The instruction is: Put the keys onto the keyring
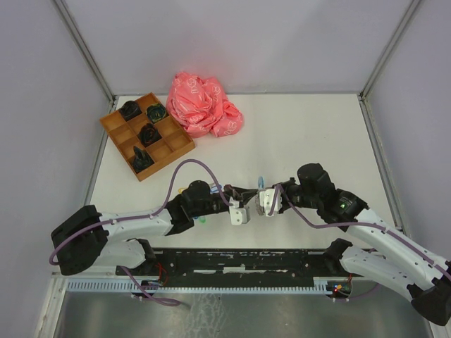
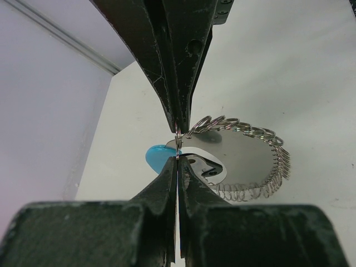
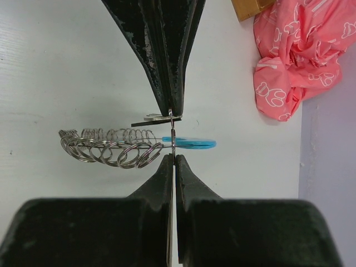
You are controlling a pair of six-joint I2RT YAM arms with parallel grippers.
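We note a crumpled pink bag (image 1: 203, 105) touching a wooden divided tray (image 1: 171, 144); dark items (image 1: 149, 134) sit in its compartments, on the white surface (image 1: 303, 134).

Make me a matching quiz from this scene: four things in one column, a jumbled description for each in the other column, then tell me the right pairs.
Things:
1. pink bag
2. wooden tray
3. keyring
4. left hand

Descriptions:
A. divided into compartments, some holding dark objects
B. shut on a thin loop next to a blue tag
C. crumpled, at the far edge of the table
D. a chain of many silver loops

Pairs: 1-C, 2-A, 3-D, 4-B
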